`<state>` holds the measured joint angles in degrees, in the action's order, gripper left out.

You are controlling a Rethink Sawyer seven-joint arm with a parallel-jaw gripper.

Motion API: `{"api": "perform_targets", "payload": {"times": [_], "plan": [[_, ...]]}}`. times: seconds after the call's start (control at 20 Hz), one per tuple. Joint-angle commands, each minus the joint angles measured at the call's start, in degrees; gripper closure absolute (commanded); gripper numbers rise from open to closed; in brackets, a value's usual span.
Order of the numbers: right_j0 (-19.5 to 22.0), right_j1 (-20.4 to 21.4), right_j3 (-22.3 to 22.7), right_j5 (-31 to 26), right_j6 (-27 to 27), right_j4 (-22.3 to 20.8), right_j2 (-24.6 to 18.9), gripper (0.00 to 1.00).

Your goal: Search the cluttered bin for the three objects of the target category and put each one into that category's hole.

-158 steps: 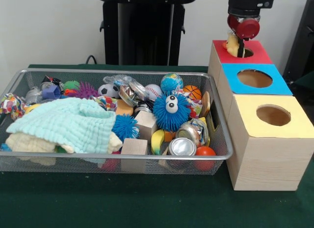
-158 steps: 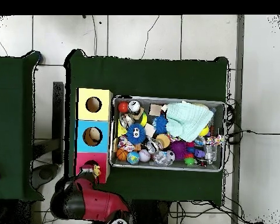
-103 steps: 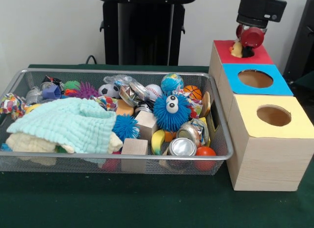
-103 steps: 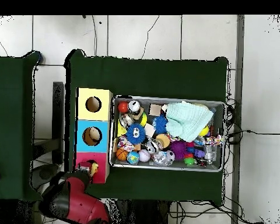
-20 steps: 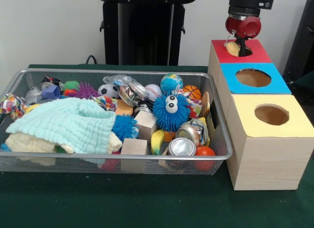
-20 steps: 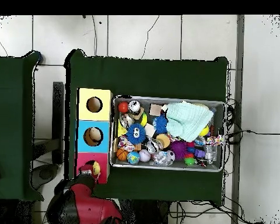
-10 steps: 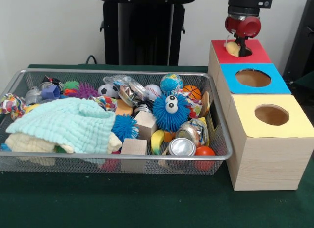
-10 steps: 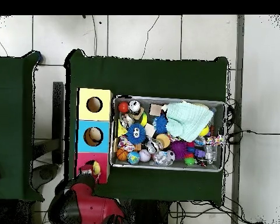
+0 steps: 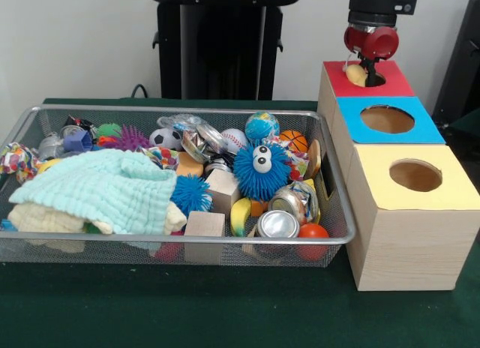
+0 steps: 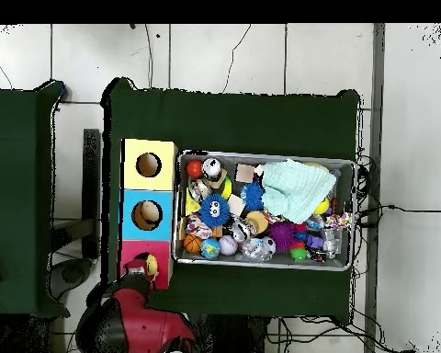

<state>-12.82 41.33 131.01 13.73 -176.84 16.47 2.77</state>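
Note:
The bin [image 9: 187, 239] of silver wire mesh lies on the green table, full of toys, and it also shows in the overhead view [image 10: 261, 156]. My gripper [image 9: 368, 69] hangs over the red-topped box [image 9: 397, 82], right at its round hole [image 9: 375, 80]. A pale yellow toy [image 9: 355, 73] sits at the hole's left rim, against the gripper. The overhead view shows the toy [image 10: 151, 267] beside the gripper [image 10: 138, 275] on the red top [image 10: 158, 250]. I cannot tell whether the gripper holds it. The tan-orange toy and the tiger-striped toy do not show.
A blue-topped box [image 9: 390, 138] and a yellow-topped box [image 9: 450, 198] stand in a row in front of the red one. In the bin lie a mint cloth [image 9: 105, 190], a fuzzy blue ball with eyes [image 9: 261, 170], wooden cubes [image 9: 205, 229], cans and balls.
Some seconds ago the gripper swung right of the hole with the toy, then came back over it. In the last second nothing has visibly moved.

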Motion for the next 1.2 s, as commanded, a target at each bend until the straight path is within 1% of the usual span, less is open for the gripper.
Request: {"api": "perform_targets", "payload": {"times": [0.05,0.15,0.4,0.7,0.95,1.2], "plan": [[2.4,-5.8,8.1,-5.2,-5.1,-0.8,0.3,0.0],[2.6,-5.5,8.2,-5.0,-5.4,-0.8,-0.1,0.0],[4.5,-4.6,9.0,-3.3,-8.3,-1.1,-4.2,0.0],[3.8,-4.7,9.3,-0.9,-12.0,0.7,-7.8,0.0],[3.8,-4.7,9.1,-0.3,-12.9,1.8,-9.6,0.0],[2.9,-4.2,8.9,-0.7,-13.5,4.0,-10.5,0.0]]}}
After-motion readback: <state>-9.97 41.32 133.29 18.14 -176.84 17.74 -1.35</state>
